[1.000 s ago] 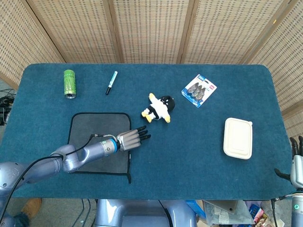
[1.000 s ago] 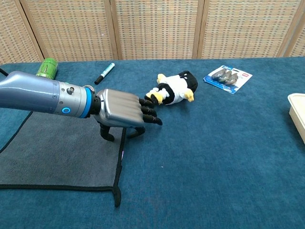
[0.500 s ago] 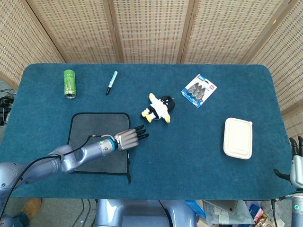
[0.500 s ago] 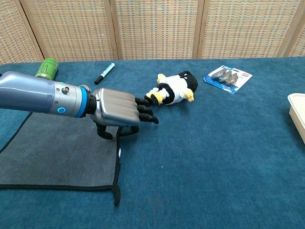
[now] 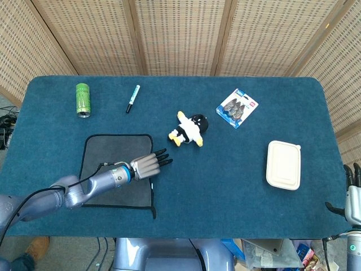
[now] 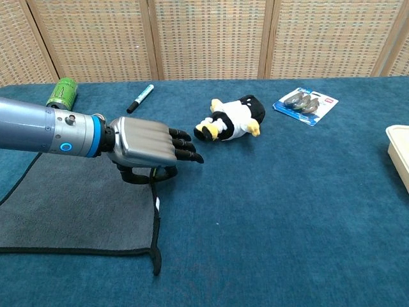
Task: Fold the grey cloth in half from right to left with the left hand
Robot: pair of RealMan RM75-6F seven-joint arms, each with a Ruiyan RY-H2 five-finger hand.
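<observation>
One cloth (image 5: 115, 169), one can (image 5: 83, 100), one marker (image 5: 132, 98), one penguin (image 5: 189, 129) (plush), one box (image 5: 284, 165), one blister pack (image 5: 237, 107).

Blue-carpeted table (image 5: 225, 180) bearing: grey cloth (image 5: 107, 155), green can (image 5: 83, 99), marker (image 5: 132, 98), plush penguin (image 5: 189, 129), blister pack (image 5: 237, 107), white lidded container (image 5: 283, 164).

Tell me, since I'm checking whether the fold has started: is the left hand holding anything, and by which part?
The left hand appears to pinch the grey cloth at its right edge, lifting it slightly.

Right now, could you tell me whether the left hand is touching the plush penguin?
Apart. The chest view shows bare blue table between the left hand and the plush penguin.
</observation>
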